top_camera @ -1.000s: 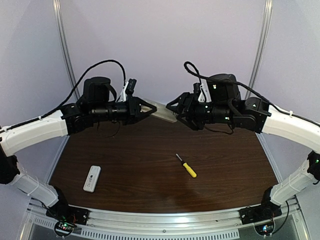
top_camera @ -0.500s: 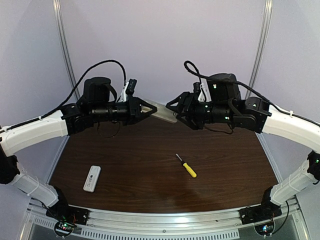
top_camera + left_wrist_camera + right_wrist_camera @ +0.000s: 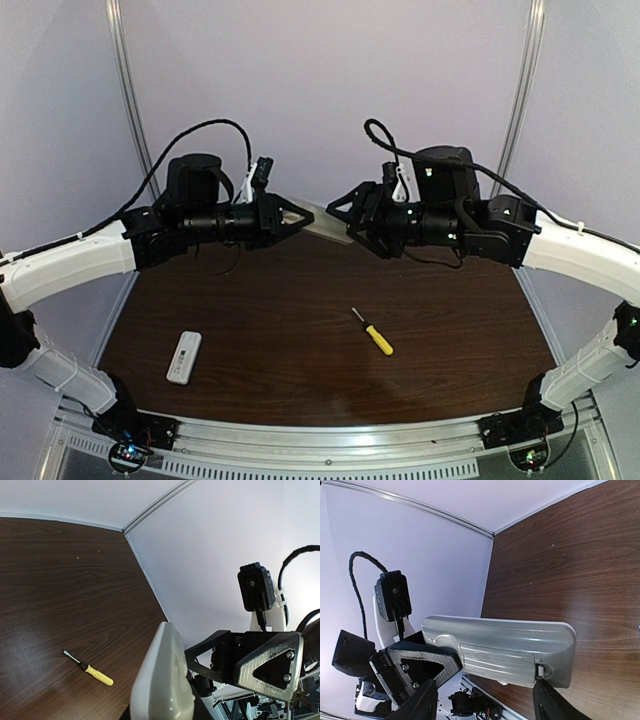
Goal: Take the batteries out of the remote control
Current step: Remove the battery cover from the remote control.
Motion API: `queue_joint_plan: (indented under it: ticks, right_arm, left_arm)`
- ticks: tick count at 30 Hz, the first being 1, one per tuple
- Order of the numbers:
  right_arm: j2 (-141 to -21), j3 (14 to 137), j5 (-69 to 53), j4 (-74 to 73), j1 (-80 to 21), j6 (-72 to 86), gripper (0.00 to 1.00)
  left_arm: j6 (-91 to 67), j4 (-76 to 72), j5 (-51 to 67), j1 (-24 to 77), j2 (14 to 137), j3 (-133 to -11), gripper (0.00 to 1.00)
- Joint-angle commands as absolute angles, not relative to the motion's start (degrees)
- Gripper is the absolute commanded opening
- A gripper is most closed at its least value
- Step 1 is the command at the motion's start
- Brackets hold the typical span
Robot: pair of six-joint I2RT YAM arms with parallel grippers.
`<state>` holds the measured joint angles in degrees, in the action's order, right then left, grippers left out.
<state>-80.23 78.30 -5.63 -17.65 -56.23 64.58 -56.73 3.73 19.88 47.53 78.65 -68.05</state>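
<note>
From above, a white remote point(image 3: 184, 357) lies at the left of the tabletop point(image 3: 300, 300). Over the far side the left end effector point(image 3: 303, 217) pinches one end of a grey remote point(image 3: 328, 227), held in the air. The right end effector point(image 3: 340, 212) stands spread at its other end, and a yellow-handled screwdriver point(image 3: 373, 331) lies nearer. Only the right wrist camera shows the grey remote's back: a smooth battery cover point(image 3: 497, 664), closed, with one fingertip point(image 3: 550, 705) just beside its latch

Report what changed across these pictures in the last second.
The right gripper edged slightly left, toward the grey remote that the left gripper holds aloft; its jaws stay open. Nothing was grasped or released. The left gripper's hold, the white remote and the screwdriver are unchanged.
</note>
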Motion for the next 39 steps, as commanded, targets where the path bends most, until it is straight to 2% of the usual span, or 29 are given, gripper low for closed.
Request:
queue_joint_plan:
  ticks: [1,5,14,39]
  right_arm:
    - [-81.6,79.0,-6.7,-14.5,-56.5,63.3,0.66]
    - [-81.4,79.2,-6.7,-13.8,-56.5,62.5,0.66]
    - [-81.8,85.7,1.5,-28.0,-56.5,57.8,0.66]
    - [-82.9,83.4,0.5,-25.2,-57.8,59.6,0.64]
  left_arm:
    - [-56.3,-2.5,22.6,48.9,78.4,-69.0,0.00]
    - [-55.9,-2.3,22.8,48.9,78.5,-69.0,0.00]
    - [-55.5,-1.2,21.3,48.9,77.5,-69.1,0.00]
    - [-56.1,-1.5,20.1,48.9,77.8,-69.6,0.00]
